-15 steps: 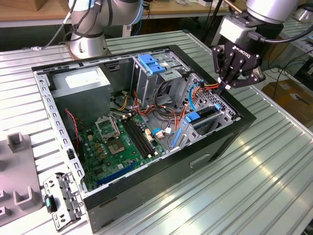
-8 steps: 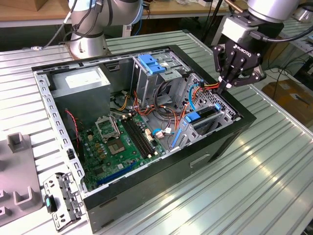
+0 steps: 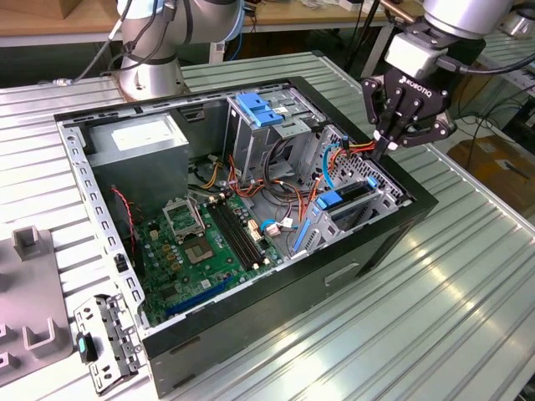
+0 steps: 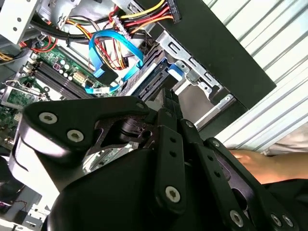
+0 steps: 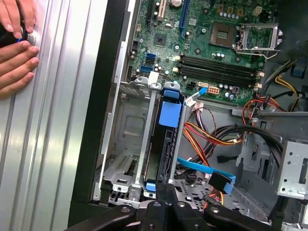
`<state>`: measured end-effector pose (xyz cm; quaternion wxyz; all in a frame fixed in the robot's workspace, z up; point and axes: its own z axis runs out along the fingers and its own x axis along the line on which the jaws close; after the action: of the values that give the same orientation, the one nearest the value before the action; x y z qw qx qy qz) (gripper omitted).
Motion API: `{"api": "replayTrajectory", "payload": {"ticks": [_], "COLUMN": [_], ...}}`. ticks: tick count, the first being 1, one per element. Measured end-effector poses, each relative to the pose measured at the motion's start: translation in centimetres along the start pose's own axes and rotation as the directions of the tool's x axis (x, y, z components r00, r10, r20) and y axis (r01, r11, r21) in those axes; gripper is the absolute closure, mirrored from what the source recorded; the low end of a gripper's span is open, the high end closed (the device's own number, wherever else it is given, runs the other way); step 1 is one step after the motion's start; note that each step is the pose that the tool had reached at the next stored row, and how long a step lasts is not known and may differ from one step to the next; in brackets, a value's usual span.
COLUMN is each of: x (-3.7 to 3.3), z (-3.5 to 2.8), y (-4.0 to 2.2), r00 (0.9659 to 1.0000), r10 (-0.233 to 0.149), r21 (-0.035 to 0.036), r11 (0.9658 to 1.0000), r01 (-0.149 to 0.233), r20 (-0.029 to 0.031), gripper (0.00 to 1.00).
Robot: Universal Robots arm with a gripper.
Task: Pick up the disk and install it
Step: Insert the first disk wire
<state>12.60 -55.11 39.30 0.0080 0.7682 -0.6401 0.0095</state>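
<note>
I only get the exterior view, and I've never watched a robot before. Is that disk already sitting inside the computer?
Observer: In the first wrist view, the disk stands on edge in the metal cage, with the gripper close to its end.
Visitor: Is the cage full, then?
Observer: No. The slot beside the disk, toward the wall of the case, is empty.
Visitor: Is anyone nearby?
Observer: Yes. A person's hands rest on the ribbed table beside the case.
</note>
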Motion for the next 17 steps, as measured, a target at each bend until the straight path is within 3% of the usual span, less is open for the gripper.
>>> {"api": "replayTrajectory", "payload": {"ticks": [9, 17], "x": [-0.62, -1.17], "z": [0.00, 0.02], "y": [-1.65, -2.74], "r00": [1.0000, 0.9996], "r10": [-0.004, -0.027], "r21": [-0.0032, -0.0026], "r11": [1.0000, 0.9996], "r01": [0.004, 0.027], "r20": [0.0001, 0.0002], "gripper": [0.89, 0.89]}}
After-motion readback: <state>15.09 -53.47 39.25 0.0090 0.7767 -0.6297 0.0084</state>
